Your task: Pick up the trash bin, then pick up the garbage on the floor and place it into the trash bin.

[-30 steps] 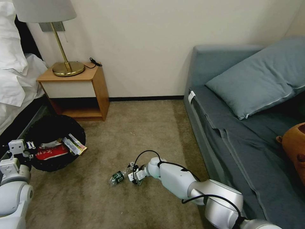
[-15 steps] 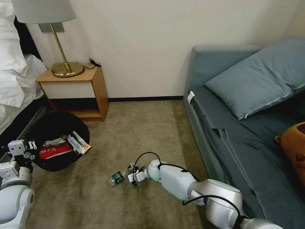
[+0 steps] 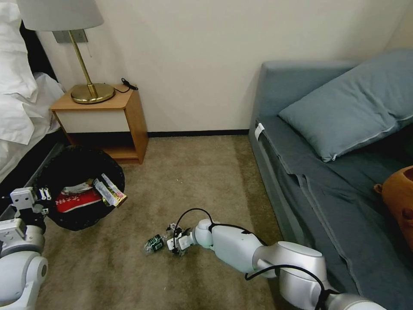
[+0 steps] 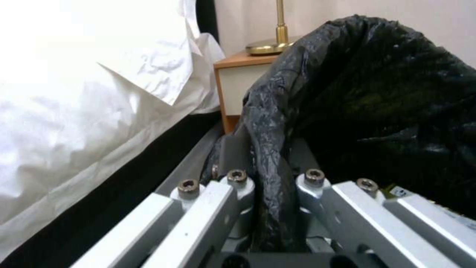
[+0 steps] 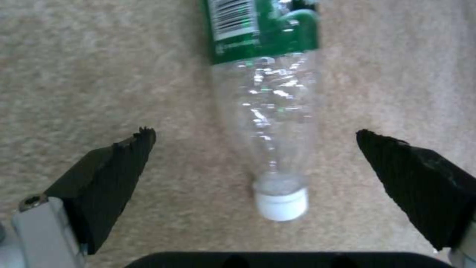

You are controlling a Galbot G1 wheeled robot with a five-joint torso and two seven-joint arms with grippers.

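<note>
Room: bedroom corner, tan carpet (image 3: 189, 172), cream wall, wooden nightstand (image 3: 107, 122) with a brass lamp (image 3: 84, 64) on top, white bedding (image 3: 19, 99) at far left, grey-blue sofa (image 3: 327, 189) with a matching pillow (image 3: 357, 103) along the right.
Trash bin (image 3: 81, 185): round, black, lined with a glossy black bag; tilted so its mouth faces the head camera, between bed and nightstand, at the left arm's end.
Bin contents: red-and-white snack packet (image 3: 77, 201) and long gold-brown bar wrapper (image 3: 111, 193) lie inside; a pale crumpled piece sits behind them, can't tell what.
Left gripper (image 4: 270, 182): clenched on the bin's rim, bag plastic pinched between the two metal fingers (image 4: 238, 178) in the left wrist view. Arm sits at the head view's lower left.
Bottle (image 5: 265, 111): clear plastic, green label, white cap; lying on its side on the carpet, cap end toward the right wrist camera. In the head view the bottle (image 3: 154, 243) is mid-floor, well apart from the bin.
Right gripper (image 5: 253, 149): low over the carpet, fingers spread wide, one black pad (image 5: 114, 163) on either side of the bottle's neck, clear gap both sides, not touching it.
Right arm: reaches from the lower right across the floor to the bottle.
</note>
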